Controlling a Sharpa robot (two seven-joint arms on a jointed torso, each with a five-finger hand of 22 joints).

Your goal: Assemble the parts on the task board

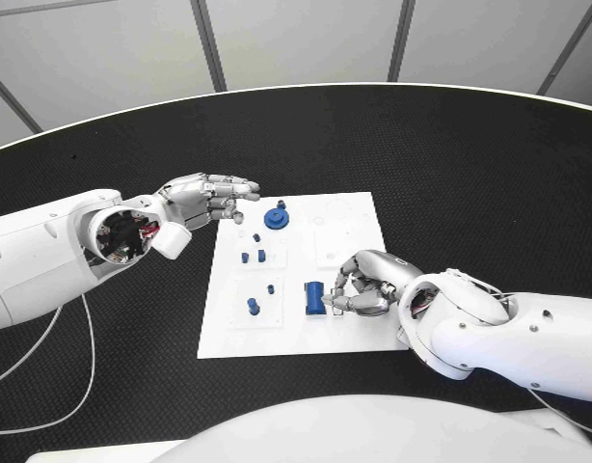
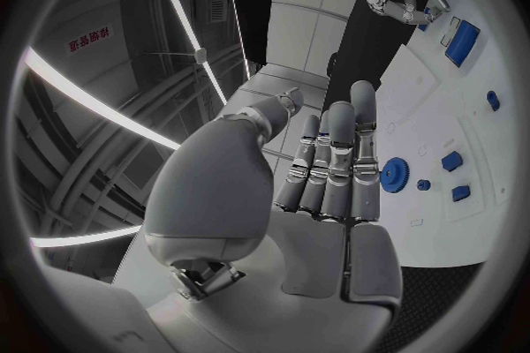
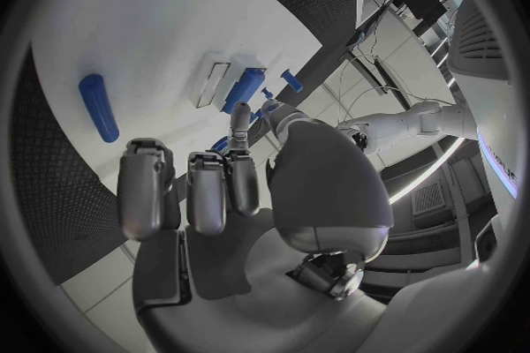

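Black counter (image 1: 491,164) carries the white task board (image 1: 352,207) at centre, blue parts (image 1: 277,219) on it; left robot hand (image 1: 210,200) hovers open at its far-left corner, right robot hand (image 1: 365,283), fingers curled, grasp undeterminable, risks nudging the blue block (image 1: 315,298) beside it.

My black desk (image 1: 491,164) is carrying a teal object at its near-left edge and the white task board (image 1: 359,217), lying flat near its middle, with small blue parts (image 1: 277,219) sitting on the board.

Even bright light; soft shadows; wrist views fisheye-bent, dark-rimmed.
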